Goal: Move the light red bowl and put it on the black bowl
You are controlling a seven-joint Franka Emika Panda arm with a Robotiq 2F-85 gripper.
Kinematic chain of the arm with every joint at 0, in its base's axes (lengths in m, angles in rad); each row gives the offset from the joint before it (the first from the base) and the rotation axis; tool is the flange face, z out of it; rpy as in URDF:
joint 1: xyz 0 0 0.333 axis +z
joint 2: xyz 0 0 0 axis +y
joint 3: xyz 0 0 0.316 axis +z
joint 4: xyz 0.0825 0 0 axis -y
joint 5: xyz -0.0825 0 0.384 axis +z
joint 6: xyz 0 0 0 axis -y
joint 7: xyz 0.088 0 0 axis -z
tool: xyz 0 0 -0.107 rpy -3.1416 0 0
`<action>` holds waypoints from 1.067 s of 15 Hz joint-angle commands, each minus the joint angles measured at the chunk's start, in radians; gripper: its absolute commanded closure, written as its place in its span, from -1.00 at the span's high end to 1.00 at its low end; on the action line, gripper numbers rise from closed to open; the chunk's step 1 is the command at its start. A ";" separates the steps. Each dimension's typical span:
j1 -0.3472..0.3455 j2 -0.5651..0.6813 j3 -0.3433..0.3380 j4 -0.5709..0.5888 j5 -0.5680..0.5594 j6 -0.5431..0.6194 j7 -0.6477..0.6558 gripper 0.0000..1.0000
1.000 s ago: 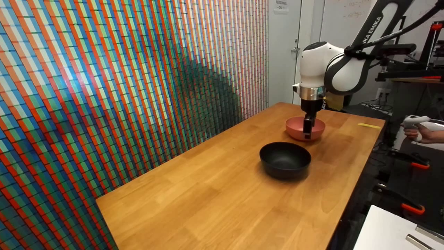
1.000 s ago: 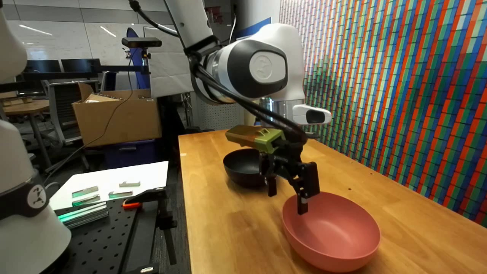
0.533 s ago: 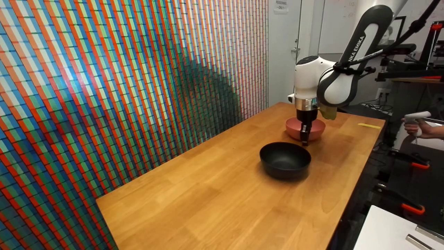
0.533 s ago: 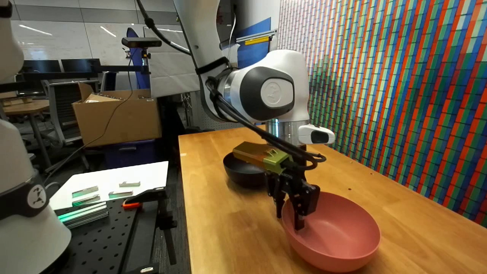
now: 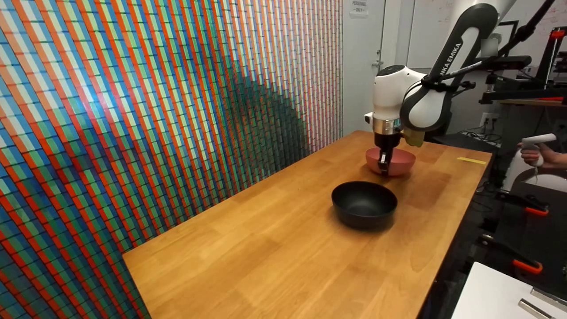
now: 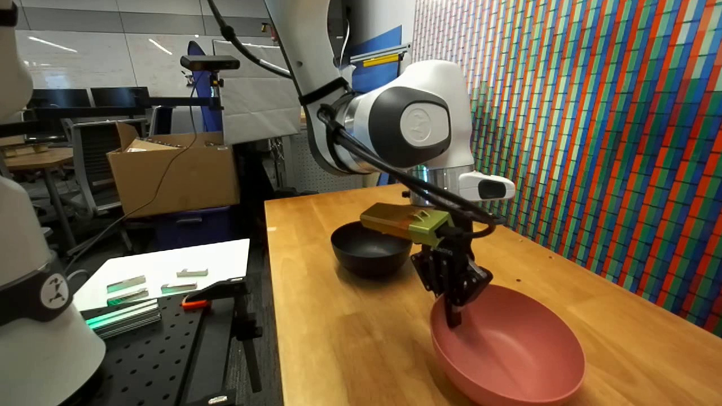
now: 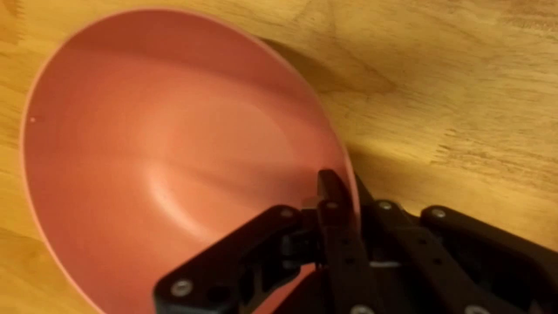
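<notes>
"Why grip the light red bowl (image 6: 513, 355) by its edge?"

"Too wide to span, I'd guess. The pincer (image 7: 343, 176) is closed on its rim, one jaw inside, one outside."

"Meant for where?"

"The black bowl (image 6: 366, 255), far left of it in an exterior view; the grip is on the side facing there. Whether the light red bowl clears the counter (image 6: 321, 327), I can't tell."

"How many?"

"Two bowls, one of each colour; one pincer."

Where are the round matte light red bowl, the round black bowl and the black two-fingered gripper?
Round matte light red bowl (image 7: 187, 146): wrist view, on its inner surface.
Round black bowl (image 5: 364, 205): an exterior view, on its inner surface.
Black two-fingered gripper (image 7: 346, 185): wrist view, midway between its fingertips.
</notes>
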 commanded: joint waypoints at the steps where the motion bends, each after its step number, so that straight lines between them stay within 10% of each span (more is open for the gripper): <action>1: 0.006 -0.025 -0.011 -0.008 -0.005 0.010 -0.010 -0.97; 7: 0.034 -0.134 0.005 -0.070 -0.036 0.041 -0.013 -0.97; 16: 0.225 -0.393 -0.032 -0.303 -0.430 0.219 0.174 -0.97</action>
